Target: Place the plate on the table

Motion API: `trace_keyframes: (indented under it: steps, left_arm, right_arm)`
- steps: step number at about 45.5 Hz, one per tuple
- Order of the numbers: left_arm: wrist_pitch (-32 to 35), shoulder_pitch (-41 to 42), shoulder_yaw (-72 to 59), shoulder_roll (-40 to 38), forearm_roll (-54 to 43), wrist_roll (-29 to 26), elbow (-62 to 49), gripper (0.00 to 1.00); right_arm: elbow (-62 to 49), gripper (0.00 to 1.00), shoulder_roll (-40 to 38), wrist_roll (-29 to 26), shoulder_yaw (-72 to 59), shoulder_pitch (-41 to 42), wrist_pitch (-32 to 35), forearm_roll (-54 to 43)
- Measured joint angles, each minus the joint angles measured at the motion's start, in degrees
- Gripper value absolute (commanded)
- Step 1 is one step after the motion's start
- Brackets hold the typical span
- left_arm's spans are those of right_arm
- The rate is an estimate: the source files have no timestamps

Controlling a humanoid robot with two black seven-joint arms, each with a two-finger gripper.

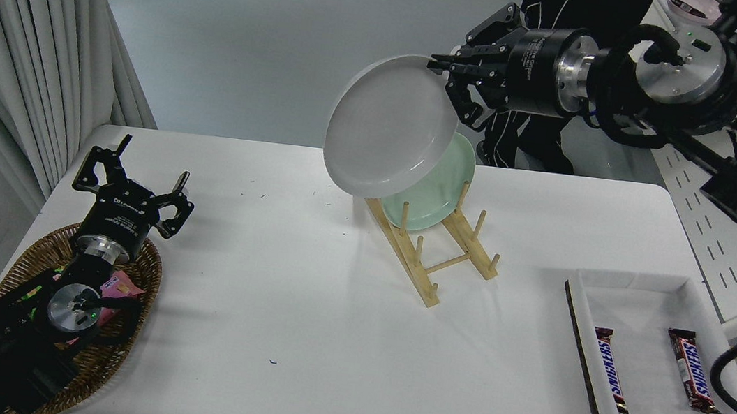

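Plate (388, 135): pale grey-white, held tilted in the air above the far end of the wooden rack (430, 250), clear of the table (298, 325).
Right gripper (443, 68): fingers pinching the plate's far-right rim.
Left gripper (132, 184): parked near left over the wicker basket (33, 250), fingers spread wide.
Mint green plate (441, 191): upright in rack.

light: bright, even, from overhead | shadows: soft, faint on the table (296, 339) beside the wooden rack (436, 257) | blur: slight on the plate (388, 128) above the rack | glare: none
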Motion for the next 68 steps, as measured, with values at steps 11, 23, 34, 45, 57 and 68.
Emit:
trace_keyframes:
  steps: [11, 23, 34, 45, 57, 68]
  left_arm:
    - [0.00, 0.00, 0.00, 0.00, 0.00, 0.00, 0.00, 1.00]
    - [0.00, 0.00, 0.00, 0.00, 0.00, 0.00, 0.00, 1.00]
    - [0.00, 0.00, 0.00, 0.00, -0.01, 0.00, 0.00, 1.00]
    - [0.00, 0.00, 0.00, 0.00, 0.00, 0.00, 0.00, 1.00]
    - [0.00, 0.00, 0.00, 0.00, -0.01, 0.00, -0.01, 1.00]
    - [0.00, 0.00, 0.00, 0.00, 0.01, 0.00, -0.01, 1.00]
  right_arm:
    - [1.67, 0.00, 2.20, -0.18, 0.30, -3.55, -7.03, 1.01]
    - [2.04, 0.00, 4.12, -0.30, 2.82, -9.64, -14.95, 3.13]
    - [1.89, 0.00, 4.56, -1.70, 4.91, -15.19, -19.19, 5.87]
    - [1.57, 0.00, 4.50, -4.80, 6.41, -20.87, -20.55, 8.18]
    - [-0.64, 0.00, 4.17, -6.35, 8.16, -27.22, -20.99, 9.26]
    - [-3.98, 0.00, 4.37, -6.98, 8.90, -31.11, -21.08, 9.14]
